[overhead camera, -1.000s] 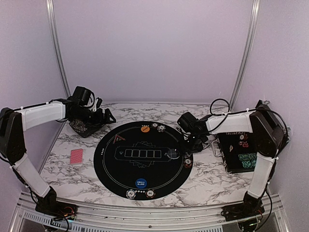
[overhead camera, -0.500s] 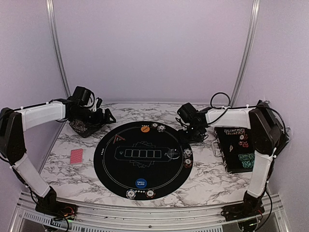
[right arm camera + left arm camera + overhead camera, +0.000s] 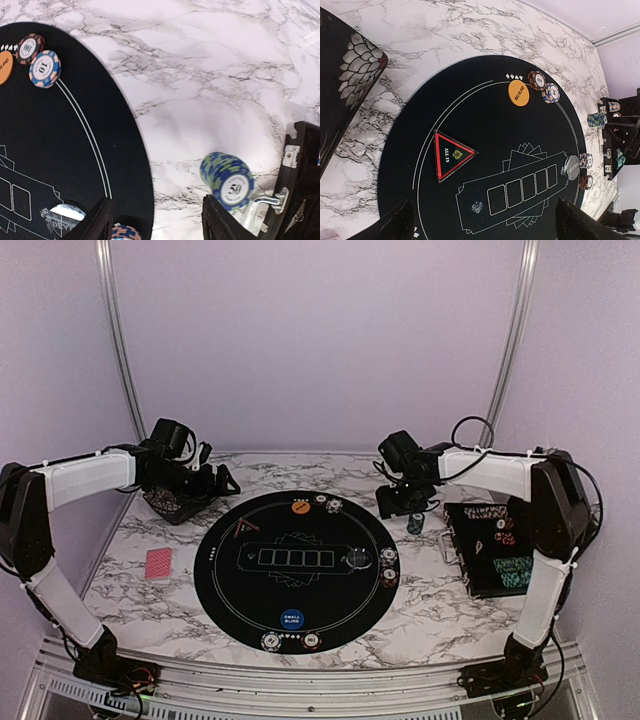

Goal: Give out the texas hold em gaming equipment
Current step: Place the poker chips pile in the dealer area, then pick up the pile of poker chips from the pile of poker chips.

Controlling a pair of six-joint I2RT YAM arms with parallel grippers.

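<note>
Right gripper is part-way open and grasping nothing: both fingers sit at the bottom of the right wrist view with bare mat edge and marble between them. The teal chip stack stands lower right in that view, just ahead of the right-hand finger and not between the two. It's on the marble table, between the round mat and the black case, very near the case latch. I judge the step in hand is leaving this stack on the marble beside the case. To do it well I'd keep the fingers clear of the stack, then lift straight up. I'd stay open so the whole pile stays put, keeping the outer finger off the latch. The stack is short and slightly leaning, teal-blue with green edge blocks and a white centre reading 50. It could shear if pinched high. Left gripper is spread wide and empty, hovering over the marble off the back left of the mat, facing the triangular marker and the orange button. Red-backed cards lie on the marble at mid left of the top view.
</note>
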